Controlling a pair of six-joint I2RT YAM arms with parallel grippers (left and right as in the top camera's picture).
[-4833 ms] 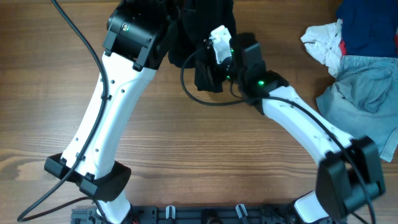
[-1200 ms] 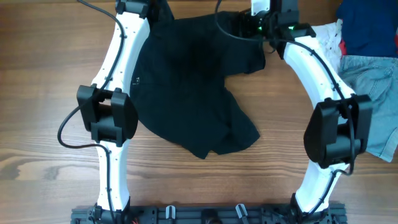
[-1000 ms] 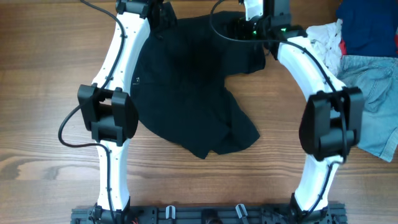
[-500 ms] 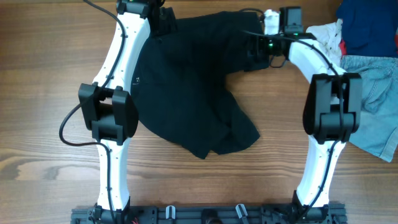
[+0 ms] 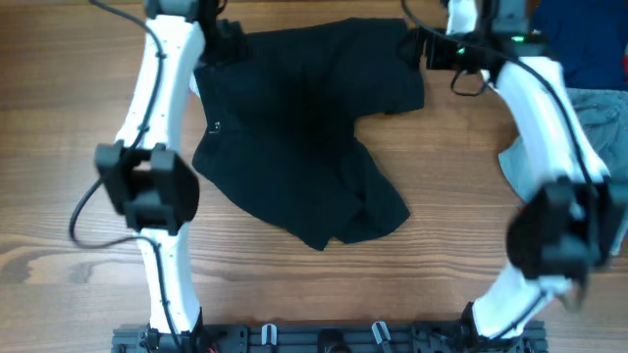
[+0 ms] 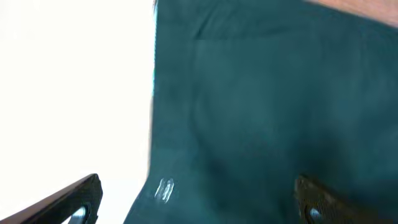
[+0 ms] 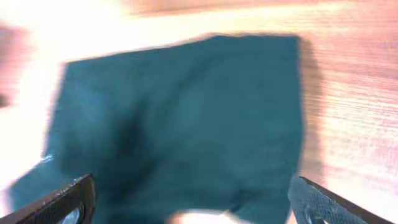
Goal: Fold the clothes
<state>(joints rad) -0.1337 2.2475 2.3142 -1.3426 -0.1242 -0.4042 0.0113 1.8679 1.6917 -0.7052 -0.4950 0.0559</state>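
Note:
The clothes (image 5: 294,118), a plain black garment, lie spread out flat on the wooden table, with one leg trailing toward the front (image 5: 353,211). My left gripper (image 5: 222,41) hovers over the garment's back left corner, and my right gripper (image 5: 424,49) over its back right corner. In the left wrist view the black fabric (image 6: 267,106) fills the right part of the frame, and the gripper (image 6: 199,205) is open with nothing between its fingertips (image 6: 78,198). In the right wrist view the fabric (image 7: 186,112) lies below the open gripper (image 7: 193,208), its edge against bare wood.
Light blue denim shorts (image 5: 601,106) lie at the right edge, partly behind my right arm. A navy garment (image 5: 589,39) sits at the back right corner. The wooden table (image 5: 78,127) shows bare at the left and along the front.
The garment, bunched up and held at the back earlier, now lies spread flat. Over the last second both arms swung outward, left arm to the left, right arm to the right; the cloth stayed put.

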